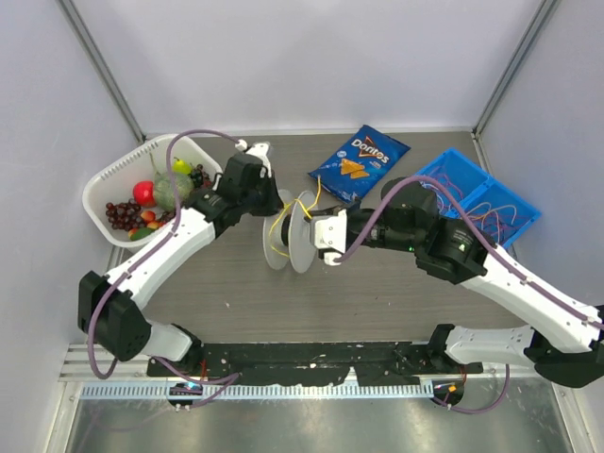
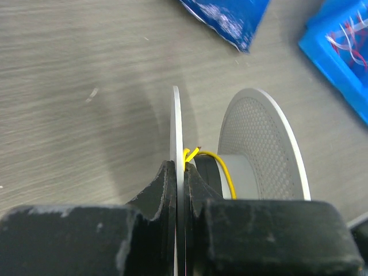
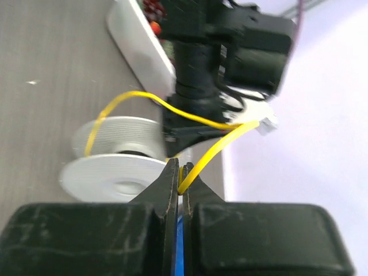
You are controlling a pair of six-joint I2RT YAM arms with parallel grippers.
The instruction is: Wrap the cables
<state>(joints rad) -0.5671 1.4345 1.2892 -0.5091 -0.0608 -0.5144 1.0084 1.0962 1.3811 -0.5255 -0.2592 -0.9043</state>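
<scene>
A translucent white round spool (image 1: 291, 233) is held up over mid table. My left gripper (image 1: 274, 208) is shut on the spool's thin left flange (image 2: 176, 126), with a finger on each side of it; the perforated right flange (image 2: 261, 146) stands beside it. A yellow cable (image 1: 271, 239) loops round the spool's hub (image 2: 227, 172). My right gripper (image 1: 323, 234) is shut on this yellow cable (image 3: 213, 152) just right of the spool (image 3: 115, 167). The cable arcs from the pinch across to the spool and the left gripper (image 3: 195, 123).
A blue bin (image 1: 491, 193) holding several white and red cables sits at the right, also in the left wrist view (image 2: 345, 54). A blue Doritos bag (image 1: 359, 162) lies behind the spool. A white basket (image 1: 113, 179) of toy fruit stands at the left.
</scene>
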